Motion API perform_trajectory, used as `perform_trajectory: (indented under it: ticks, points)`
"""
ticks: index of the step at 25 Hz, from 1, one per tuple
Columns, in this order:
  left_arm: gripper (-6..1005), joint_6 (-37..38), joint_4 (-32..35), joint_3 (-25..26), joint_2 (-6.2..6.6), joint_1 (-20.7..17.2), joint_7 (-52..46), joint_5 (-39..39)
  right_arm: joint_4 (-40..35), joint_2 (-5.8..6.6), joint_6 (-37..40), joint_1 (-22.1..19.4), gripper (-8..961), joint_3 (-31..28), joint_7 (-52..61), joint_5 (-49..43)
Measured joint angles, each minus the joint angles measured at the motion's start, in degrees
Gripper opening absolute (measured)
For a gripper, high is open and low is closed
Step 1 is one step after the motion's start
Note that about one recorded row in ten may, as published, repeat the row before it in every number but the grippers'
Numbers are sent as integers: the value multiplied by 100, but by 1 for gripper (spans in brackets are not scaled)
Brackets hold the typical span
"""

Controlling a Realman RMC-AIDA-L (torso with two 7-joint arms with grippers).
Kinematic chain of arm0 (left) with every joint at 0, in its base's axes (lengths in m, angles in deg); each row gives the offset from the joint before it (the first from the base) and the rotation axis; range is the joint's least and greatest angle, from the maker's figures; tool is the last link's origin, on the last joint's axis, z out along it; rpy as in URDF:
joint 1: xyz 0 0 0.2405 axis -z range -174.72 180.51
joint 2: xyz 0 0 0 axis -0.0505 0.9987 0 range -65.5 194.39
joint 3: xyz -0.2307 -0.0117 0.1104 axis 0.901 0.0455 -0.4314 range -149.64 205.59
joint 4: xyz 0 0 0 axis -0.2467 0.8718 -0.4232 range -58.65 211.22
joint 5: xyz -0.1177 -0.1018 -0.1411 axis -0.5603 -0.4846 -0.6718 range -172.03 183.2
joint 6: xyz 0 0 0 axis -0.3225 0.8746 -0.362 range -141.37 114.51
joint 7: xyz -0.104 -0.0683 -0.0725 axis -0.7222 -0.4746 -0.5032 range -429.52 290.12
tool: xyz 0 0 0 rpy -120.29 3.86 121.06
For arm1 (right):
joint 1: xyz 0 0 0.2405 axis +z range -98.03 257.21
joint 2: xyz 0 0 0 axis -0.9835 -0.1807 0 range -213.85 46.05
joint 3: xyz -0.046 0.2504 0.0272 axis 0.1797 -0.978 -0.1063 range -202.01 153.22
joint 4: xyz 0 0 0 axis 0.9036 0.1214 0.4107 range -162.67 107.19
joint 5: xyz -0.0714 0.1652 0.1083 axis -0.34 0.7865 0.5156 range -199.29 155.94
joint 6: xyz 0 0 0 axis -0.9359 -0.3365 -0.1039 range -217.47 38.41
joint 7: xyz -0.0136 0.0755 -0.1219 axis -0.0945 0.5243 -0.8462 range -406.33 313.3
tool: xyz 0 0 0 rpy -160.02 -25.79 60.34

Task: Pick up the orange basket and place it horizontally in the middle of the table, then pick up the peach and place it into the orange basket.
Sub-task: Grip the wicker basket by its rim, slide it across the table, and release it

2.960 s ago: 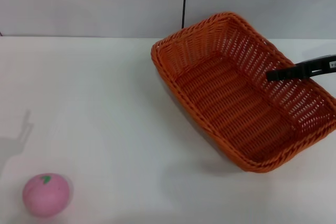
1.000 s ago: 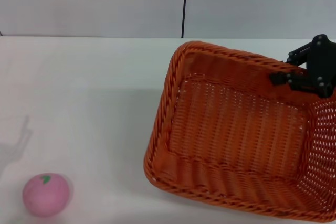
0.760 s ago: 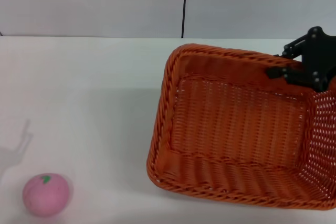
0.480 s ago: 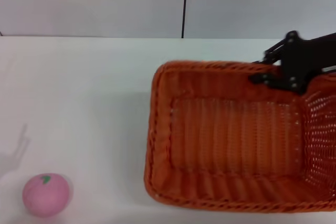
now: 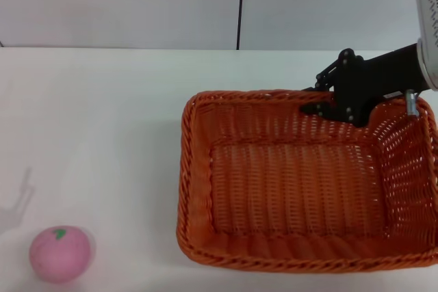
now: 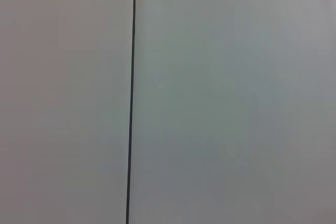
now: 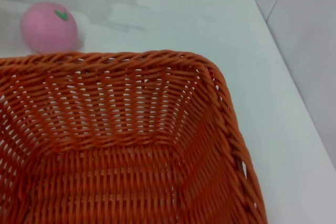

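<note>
**Orange basket gripped at far rim, long side across the tabletop**

Orange basket [image 5: 301, 189] is held long side across, tilted and partly raised off the white tabletop [image 5: 102, 135], toward its right half, open side up, nothing inside. Right gripper [image 5: 327, 104] is at the basket's far braided rim, near its far right corner; black fingers [image 5: 316, 109] closed on that rim, one inside the wall. Peach [image 5: 60, 254] lies well apart from the fingers, at the near left of the tabletop, past the basket's left end, leaf mark up. Left gripper not visible; its wrist camera shows only plain wall [image 6: 210, 98]
</note>
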Motion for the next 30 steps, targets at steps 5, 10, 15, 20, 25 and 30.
perform_trajectory:
  ticks: [5,10,15,20,25,30]
  points:
    - [809,29,-1,-10,-7,-3,-3,0,-3,-8,-157,33,190,104,-105,-3]
    - [809,-5,-43,-39,-6,-8,-2,0,1,-37,-518,-5,197,438,-121,-59]
    - [809,-4,-55,-74,-6,-6,-4,0,7,-117,-819,-32,203,625,-106,-221]
    - [808,-13,-61,-115,-10,1,-5,0,6,-140,-964,-37,209,629,29,-184]
    - [808,-57,-68,-142,-12,-2,-8,0,-161,-161,-1060,-167,344,629,30,-4]
    - [808,-293,-31,-172,6,-3,-335,1,-551,-167,-965,-530,488,633,2,593]
